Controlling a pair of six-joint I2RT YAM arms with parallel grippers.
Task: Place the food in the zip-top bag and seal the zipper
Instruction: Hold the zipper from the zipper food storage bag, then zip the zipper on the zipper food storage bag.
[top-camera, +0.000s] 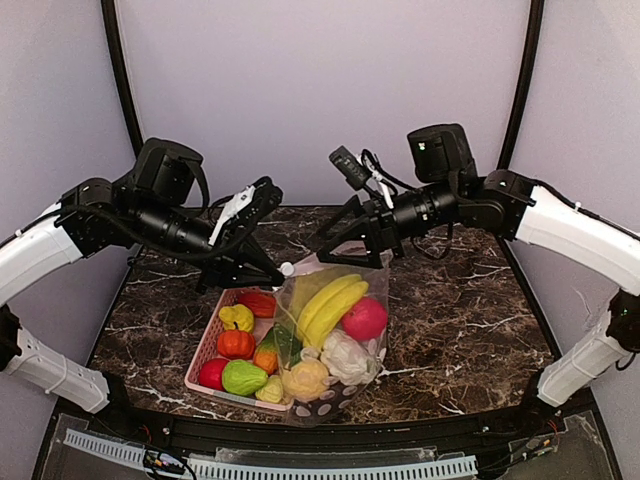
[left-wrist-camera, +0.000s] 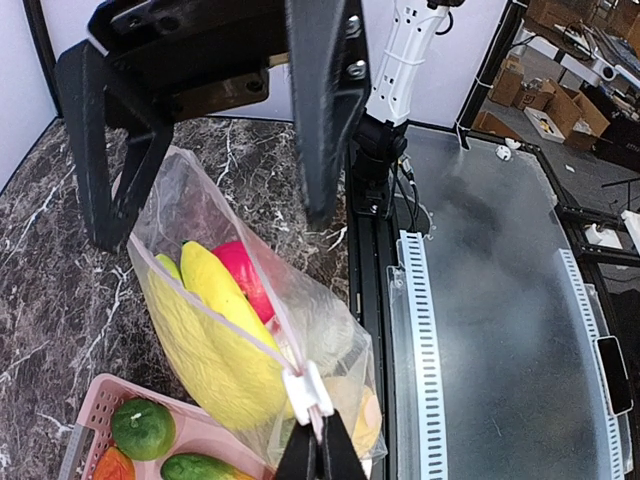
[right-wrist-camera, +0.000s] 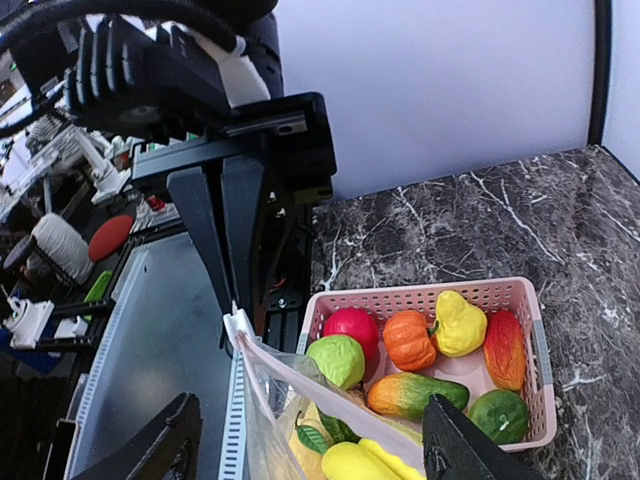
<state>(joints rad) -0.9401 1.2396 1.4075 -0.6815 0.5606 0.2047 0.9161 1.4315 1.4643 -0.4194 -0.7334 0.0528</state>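
Note:
The clear dotted zip-top bag (top-camera: 322, 405) hangs over the near right end of the pink basket (top-camera: 203, 348). It holds a yellow banana (top-camera: 326, 300), a red fruit (top-camera: 365, 318), a white cauliflower (top-camera: 345, 355) and a yellow ball (top-camera: 305, 380). My left gripper (left-wrist-camera: 318, 455) is shut on the pinkish zipper (left-wrist-camera: 205, 305) right beside the white slider (left-wrist-camera: 305, 392), holding that end up. My right gripper (right-wrist-camera: 310, 455) is open with its fingers (left-wrist-camera: 320, 110) astride the bag's other end. The mouth gapes between the two strips.
The basket (right-wrist-camera: 420, 293) still holds a red ball (right-wrist-camera: 350, 325), a light green fruit (right-wrist-camera: 338, 358), an orange pumpkin (right-wrist-camera: 410, 338), a yellow pear (right-wrist-camera: 458, 322), a cucumber (right-wrist-camera: 415, 393) and others. The table's near edge and a slotted cable duct (left-wrist-camera: 425, 340) lie beside the bag.

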